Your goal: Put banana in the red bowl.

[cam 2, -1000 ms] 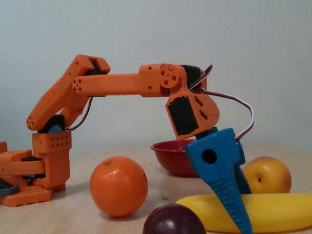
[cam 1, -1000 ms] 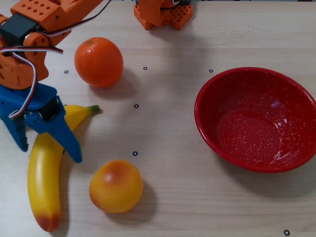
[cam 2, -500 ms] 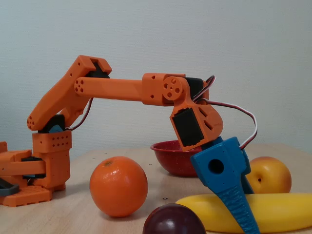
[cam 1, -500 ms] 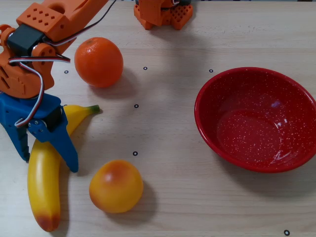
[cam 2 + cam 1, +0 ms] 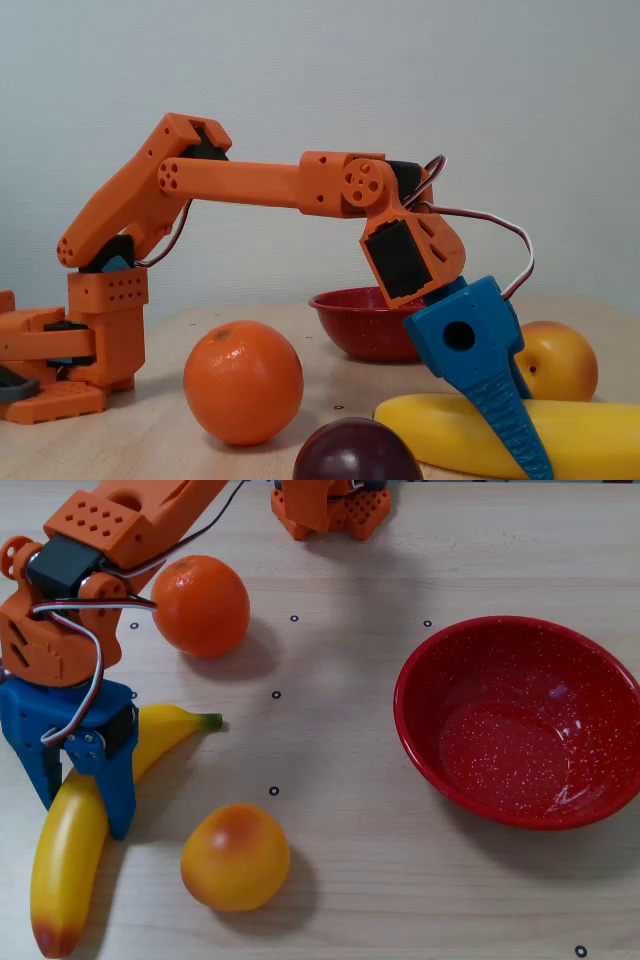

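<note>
The banana (image 5: 65, 870) lies on the table at the lower left of the overhead view, green stem pointing right, orange-red end at the bottom. In the fixed view it lies at the lower right (image 5: 600, 440). My gripper (image 5: 85, 815) has blue fingers that are open and straddle the banana's middle, one on each side, tips down near the table. In the fixed view the near finger (image 5: 500, 400) stands in front of the banana and hides the other finger. The red bowl (image 5: 450, 670) stands empty at the right, far from the gripper; it shows behind the arm in the fixed view (image 5: 350, 325).
An orange (image 5: 200, 605) sits just above the gripper in the overhead view. A round yellow-orange fruit (image 5: 235, 857) lies right of the banana. A dark purple fruit (image 5: 357, 452) shows at the front of the fixed view. The arm's base (image 5: 330, 505) is at the top.
</note>
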Robot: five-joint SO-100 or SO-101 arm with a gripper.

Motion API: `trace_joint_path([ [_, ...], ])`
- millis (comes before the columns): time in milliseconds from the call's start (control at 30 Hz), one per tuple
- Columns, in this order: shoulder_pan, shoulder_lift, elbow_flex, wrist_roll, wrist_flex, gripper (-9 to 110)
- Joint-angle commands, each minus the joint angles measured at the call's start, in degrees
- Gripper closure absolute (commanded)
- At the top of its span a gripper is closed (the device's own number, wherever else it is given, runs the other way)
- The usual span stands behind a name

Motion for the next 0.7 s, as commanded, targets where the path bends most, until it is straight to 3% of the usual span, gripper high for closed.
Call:
trace_joint_path([
  [0, -0.2, 2.8, -1.6, -0.1, -1.0, 99],
  [667, -0.8, 9.6, -2.2, 3.5, 12.1, 102],
])
